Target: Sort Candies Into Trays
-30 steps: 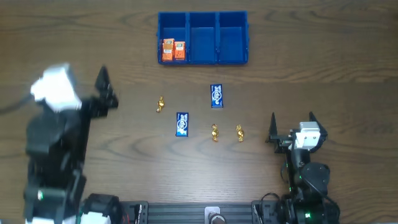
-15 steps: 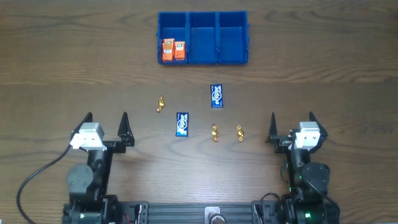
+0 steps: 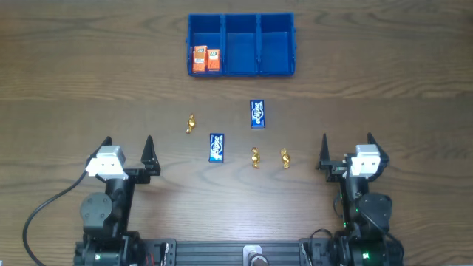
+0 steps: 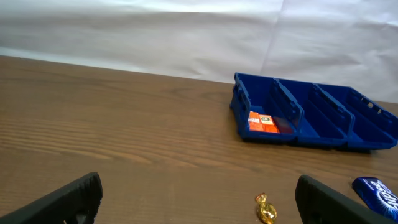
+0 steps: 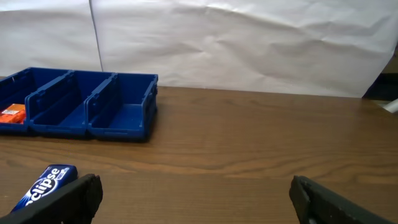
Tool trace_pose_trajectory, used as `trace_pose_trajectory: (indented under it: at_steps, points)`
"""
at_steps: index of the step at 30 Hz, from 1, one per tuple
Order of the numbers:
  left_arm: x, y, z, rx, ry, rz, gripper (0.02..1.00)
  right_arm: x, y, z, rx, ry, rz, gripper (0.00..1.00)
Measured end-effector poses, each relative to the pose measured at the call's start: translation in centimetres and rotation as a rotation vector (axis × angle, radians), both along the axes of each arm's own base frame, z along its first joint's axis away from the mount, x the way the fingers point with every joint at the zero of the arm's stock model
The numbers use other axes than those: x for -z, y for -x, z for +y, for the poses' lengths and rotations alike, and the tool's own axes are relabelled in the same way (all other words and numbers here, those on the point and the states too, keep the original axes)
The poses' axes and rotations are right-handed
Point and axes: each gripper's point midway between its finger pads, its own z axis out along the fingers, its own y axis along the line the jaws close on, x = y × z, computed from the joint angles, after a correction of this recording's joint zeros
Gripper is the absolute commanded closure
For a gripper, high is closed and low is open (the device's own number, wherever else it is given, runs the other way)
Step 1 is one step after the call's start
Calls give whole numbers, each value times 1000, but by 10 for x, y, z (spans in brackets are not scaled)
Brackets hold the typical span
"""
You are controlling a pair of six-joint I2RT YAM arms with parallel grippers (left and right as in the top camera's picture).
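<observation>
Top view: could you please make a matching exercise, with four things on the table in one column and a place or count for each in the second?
Column one:
1. orange candies
2. blue packets
3. gold candies
4. blue tray

Column two:
A. three pieces, loose on the table
B. two pieces, loose on the table
C. inside the tray's left compartment
D. on the far side, beyond all the loose pieces

Pairs: 1-C, 2-B, 3-A, 4-D

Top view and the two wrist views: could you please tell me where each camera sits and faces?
Top view: overhead, looking down at the table; both arms, left gripper, right gripper.
Left wrist view: on the left arm, facing the blue tray; own fingers.
Right wrist view: on the right arm, facing the tray; own fingers.
Shared: tray, orange candies.
</observation>
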Motion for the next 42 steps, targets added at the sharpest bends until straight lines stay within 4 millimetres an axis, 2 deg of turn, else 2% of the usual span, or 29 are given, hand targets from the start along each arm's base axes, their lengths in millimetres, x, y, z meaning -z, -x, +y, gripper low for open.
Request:
trace_pose_trajectory:
  at_steps: [9,15,17,19,21,23,24,26,29,31,33,34,37,42]
  points:
    - [0,0,0,0,0,0,20,-1,0,0,0,0,-3,3]
    - [0,0,0,0,0,1,20,-24,-3,1,-1,-50,-91,3]
    - [0,0,0,-1,0,0,20,-9,-10,3,-5,-82,54,3]
    - [0,0,1,-3,-1,0,20,-12,-20,10,-21,-96,223,3]
    - [-1,0,1,-4,-1,-1,23,-33,-38,23,-59,-101,353,3]
    - [-1,0,1,-4,-2,0,20,-49,-66,55,-140,-94,515,3]
    - [-1,0,1,-5,-1,-1,20,-49,-73,75,-181,-85,606,3]
    - [0,0,1,-5,-4,1,20,-43,-86,127,-276,-66,765,3]
    - [-1,0,1,-6,-4,1,20,-19,-93,201,-346,-51,958,3]
    - [-1,0,1,-6,-4,0,20,16,-82,248,-350,-37,1101,3]
    - [-1,0,1,-7,-4,0,20,50,-64,280,-324,-28,1200,3]
    - [-1,0,1,-7,-4,0,20,65,-55,291,-313,-23,1236,3]
    - [-1,0,1,-7,-4,0,20,107,-33,308,-227,-30,1330,3]
    - [-1,0,1,-7,-4,0,20,154,-15,309,-73,-37,1413,3]
